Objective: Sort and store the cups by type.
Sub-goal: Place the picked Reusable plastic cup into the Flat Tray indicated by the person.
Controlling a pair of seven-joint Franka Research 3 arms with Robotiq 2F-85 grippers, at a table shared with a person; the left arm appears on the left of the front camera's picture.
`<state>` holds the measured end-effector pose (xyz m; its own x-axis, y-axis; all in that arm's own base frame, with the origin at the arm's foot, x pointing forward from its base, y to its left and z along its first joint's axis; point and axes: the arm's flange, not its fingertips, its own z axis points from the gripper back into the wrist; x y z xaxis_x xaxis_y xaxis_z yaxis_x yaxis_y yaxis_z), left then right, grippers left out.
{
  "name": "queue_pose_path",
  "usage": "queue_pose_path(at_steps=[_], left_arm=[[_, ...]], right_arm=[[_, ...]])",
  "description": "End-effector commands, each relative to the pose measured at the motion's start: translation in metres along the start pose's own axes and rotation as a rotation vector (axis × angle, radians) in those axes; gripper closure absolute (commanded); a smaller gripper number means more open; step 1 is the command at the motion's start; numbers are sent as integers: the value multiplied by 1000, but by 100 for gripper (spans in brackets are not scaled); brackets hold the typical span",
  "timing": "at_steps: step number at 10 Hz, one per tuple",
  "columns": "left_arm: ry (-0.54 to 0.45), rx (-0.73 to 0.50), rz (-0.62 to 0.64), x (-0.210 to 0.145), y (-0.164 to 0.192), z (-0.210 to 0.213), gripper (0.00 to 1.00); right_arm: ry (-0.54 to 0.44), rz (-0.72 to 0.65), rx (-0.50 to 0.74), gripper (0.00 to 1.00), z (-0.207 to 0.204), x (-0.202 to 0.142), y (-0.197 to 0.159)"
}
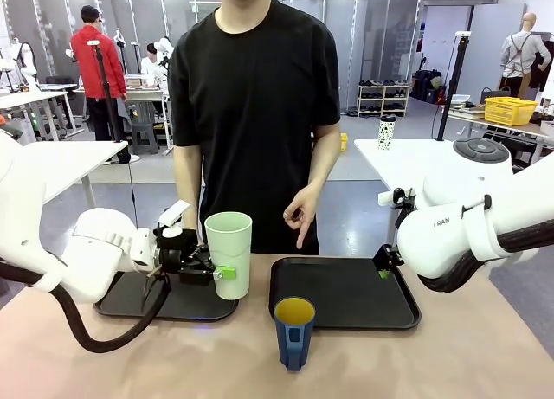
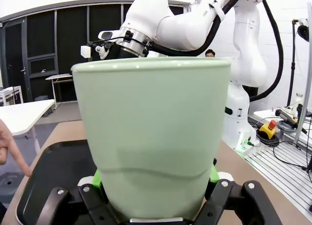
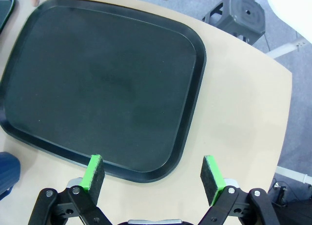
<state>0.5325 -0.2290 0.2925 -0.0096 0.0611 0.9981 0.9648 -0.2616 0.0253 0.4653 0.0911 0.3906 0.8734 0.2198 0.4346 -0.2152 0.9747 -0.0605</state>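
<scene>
The tall pale mint-green handleless plastic tumbler (image 1: 228, 254) is held upright by the left gripper (image 1: 216, 272). The gripper's green-padded fingers (image 2: 97, 178) are closed against the lower part of the tumbler's wall from both sides. The tumbler is near the right edge of the left black plastic tray (image 1: 130, 308), on the side toward the second tray. Whether its base is touching the light wooden table (image 1: 450, 356) cannot be told.

The shorter dark blue mug with a yellow inside (image 1: 294, 331) is set upright on the table, just off the near left corner of the right black rectangular tray (image 1: 346, 295) and close to the table's front edge. Its handle is turned toward the robot's side (a sliver of its blue wall is also seen at the lower left of the right wrist view).

The right gripper (image 3: 153, 175) is spread wide, with nothing caught between its green pads. It is held above the near edge of the right tray, close to the near right corner.

At the far side of the table, a person's hand (image 1: 301, 215) is lowered with the index finger pointed down over the far edge of the right tray.
</scene>
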Motion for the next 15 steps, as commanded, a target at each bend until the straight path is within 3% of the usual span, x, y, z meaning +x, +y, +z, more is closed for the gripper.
queue_pose_path(at_steps=[1, 3, 6, 15], left_arm=[[-46, -42, -7, -3, 4, -12, 17], [-71, -52, -43, -5, 16, -38, 17], [-68, 28, -30, -13, 38, -67, 17], [-98, 106, -41, -59, 64, -93, 17]], right_arm=[[-3, 8, 1, 0, 1, -1, 0], [-3, 8, 1, 0, 1, -1, 0], [-3, 8, 1, 0, 1, -1, 0], [-3, 8, 1, 0, 1, -1, 0]])
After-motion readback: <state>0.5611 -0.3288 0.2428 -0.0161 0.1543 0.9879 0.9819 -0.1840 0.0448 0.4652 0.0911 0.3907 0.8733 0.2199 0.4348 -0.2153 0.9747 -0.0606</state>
